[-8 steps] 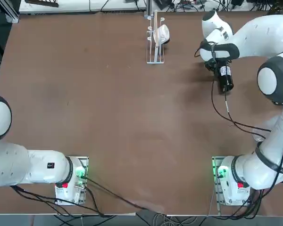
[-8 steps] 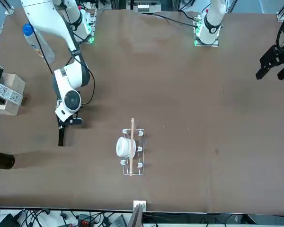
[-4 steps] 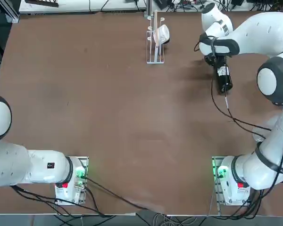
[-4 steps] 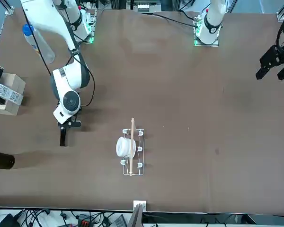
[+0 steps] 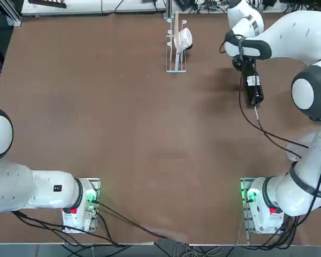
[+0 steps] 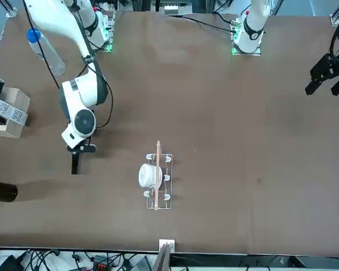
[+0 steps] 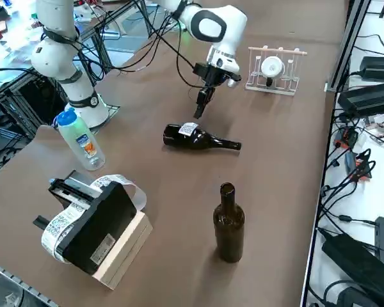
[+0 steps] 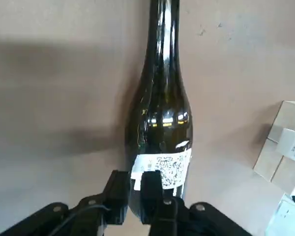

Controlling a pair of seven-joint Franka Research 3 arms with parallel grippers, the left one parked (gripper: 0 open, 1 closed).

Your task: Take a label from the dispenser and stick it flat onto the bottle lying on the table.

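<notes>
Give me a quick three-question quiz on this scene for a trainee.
1. True or false: the label is already on the lying bottle.
2. How many dark glass bottles are on the table?
3. Where is the right gripper? A: over the dispenser. B: close by the lying bottle. C: beside the plastic bottle.

Key: 1 true. 2 two, the lying bottle and a standing bottle. 3 B.

The right arm is extended across the table; the right gripper (image 7: 200, 109) is pointed downward, fingers (image 8: 150, 189) nearly closed.
</notes>
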